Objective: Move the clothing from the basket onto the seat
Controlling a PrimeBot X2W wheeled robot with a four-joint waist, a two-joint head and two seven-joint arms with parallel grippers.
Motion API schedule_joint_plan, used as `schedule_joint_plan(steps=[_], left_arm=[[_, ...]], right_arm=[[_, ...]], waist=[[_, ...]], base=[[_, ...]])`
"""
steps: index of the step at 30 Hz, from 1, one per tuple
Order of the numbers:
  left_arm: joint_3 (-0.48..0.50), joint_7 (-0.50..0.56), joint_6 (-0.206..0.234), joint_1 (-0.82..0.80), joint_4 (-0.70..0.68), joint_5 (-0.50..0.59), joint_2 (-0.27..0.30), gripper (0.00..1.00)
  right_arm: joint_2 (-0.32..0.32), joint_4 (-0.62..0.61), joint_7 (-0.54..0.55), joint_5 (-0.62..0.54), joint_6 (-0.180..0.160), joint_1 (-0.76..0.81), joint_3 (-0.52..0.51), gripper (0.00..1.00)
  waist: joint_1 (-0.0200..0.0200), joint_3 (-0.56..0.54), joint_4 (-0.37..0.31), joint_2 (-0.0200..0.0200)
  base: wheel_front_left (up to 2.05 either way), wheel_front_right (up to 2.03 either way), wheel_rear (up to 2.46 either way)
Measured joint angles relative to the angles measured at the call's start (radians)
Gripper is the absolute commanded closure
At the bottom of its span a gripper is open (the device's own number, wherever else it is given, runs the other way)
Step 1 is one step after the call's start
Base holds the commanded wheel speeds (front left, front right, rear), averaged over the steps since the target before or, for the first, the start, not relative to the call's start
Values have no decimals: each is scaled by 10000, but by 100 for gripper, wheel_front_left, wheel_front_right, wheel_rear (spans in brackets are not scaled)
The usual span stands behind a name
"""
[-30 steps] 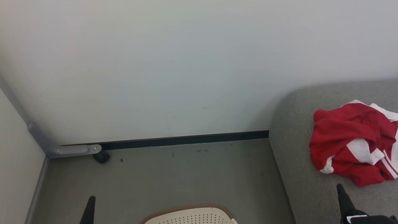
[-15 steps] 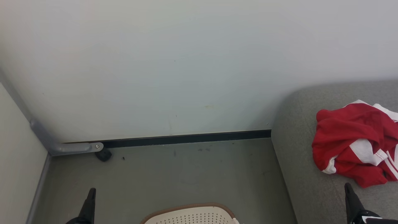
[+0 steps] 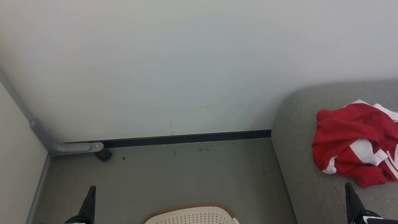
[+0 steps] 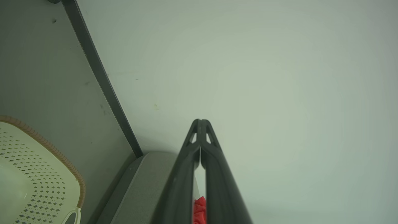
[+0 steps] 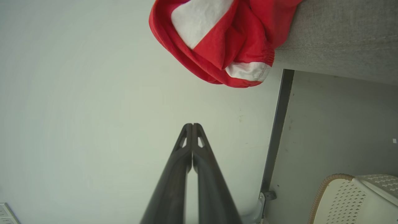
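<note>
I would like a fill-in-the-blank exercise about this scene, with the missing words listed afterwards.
The red clothing lies on the grey ____.
The cream basket stands on the ____.
Both the left gripper and the right gripper are ____.
Missing words: seat; floor; shut.

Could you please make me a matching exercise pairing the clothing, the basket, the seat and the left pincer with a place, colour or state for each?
Things:
1. clothing
2. basket
3. seat
4. left pincer

Descriptions:
A. shut
B. grey, next to the wall
C. red and white, crumpled on the seat
D. cream, standing on the floor

Pairs: 1-C, 2-D, 3-B, 4-A
</note>
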Motion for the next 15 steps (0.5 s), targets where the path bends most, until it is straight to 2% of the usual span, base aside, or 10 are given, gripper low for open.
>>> schedule_joint_plan(steps=[15], left_arm=[[-2,0,0,0,0,-12,-2,100]], right_arm=[[0,-21,-2,2,0,0,2,100]], waist=[[0,0,0,0]], base=[[0,0,0]])
